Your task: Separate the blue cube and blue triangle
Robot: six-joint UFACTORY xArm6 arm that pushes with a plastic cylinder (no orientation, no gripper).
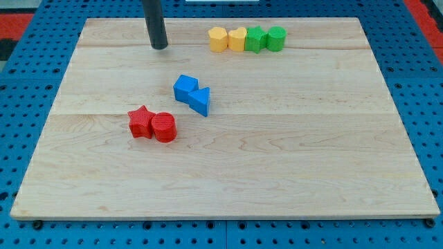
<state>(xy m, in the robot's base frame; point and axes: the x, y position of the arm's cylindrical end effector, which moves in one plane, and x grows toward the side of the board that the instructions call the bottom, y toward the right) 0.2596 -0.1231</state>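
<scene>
Red cylinder (165,128) nearest the camera – blue cube (185,88) touching blue triangle (201,101); no claw, my tip (160,46) well apart

Bright, even light falls from above on the pale wooden board (277,173), with no glare on it. Shadows are soft and short, hugging the blocks' bases. Focus is fairly sharp across the view, slightly softer along the view's top edge, and straight edges show no obvious bending.
</scene>
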